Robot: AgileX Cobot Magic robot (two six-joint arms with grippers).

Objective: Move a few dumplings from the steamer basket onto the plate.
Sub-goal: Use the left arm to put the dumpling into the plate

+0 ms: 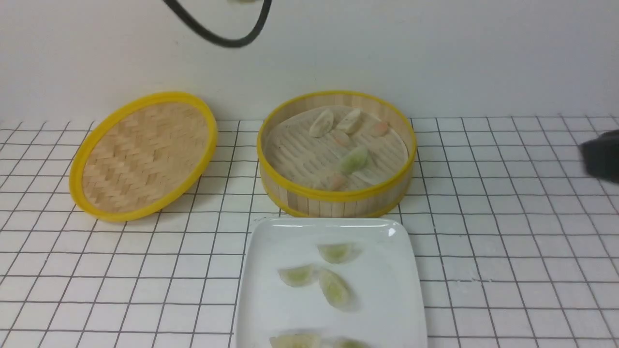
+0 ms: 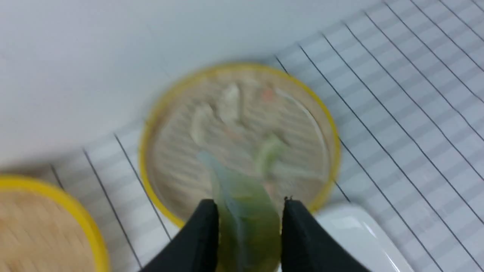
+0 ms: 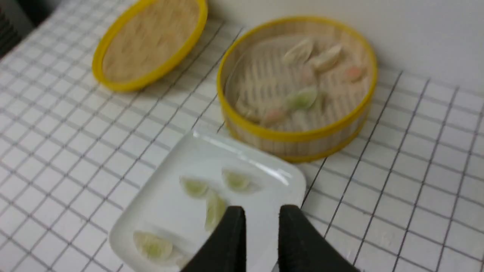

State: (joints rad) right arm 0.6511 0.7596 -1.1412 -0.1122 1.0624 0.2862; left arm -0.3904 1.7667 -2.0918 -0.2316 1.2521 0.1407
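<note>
My left gripper (image 2: 249,202) is shut on a translucent green dumpling (image 2: 245,226), held high above the near rim of the steamer basket (image 2: 332,128); the picture is blurred. In the front view this gripper is out of frame. The steamer basket (image 1: 336,195) holds one green dumpling (image 1: 354,159) among pink and cream-white ones. Several green dumplings (image 1: 333,287) lie on the white plate (image 1: 382,270) in front of it. My right gripper (image 3: 261,209) hangs over the plate's (image 3: 170,211) right edge, its fingers a little apart with nothing between them.
The woven yellow-rimmed lid (image 1: 142,154) leans to the left of the basket. A black cable (image 1: 222,41) loops down at the top of the front view. A dark blurred piece of my right arm (image 1: 602,154) shows at the right edge. A white wall stands behind.
</note>
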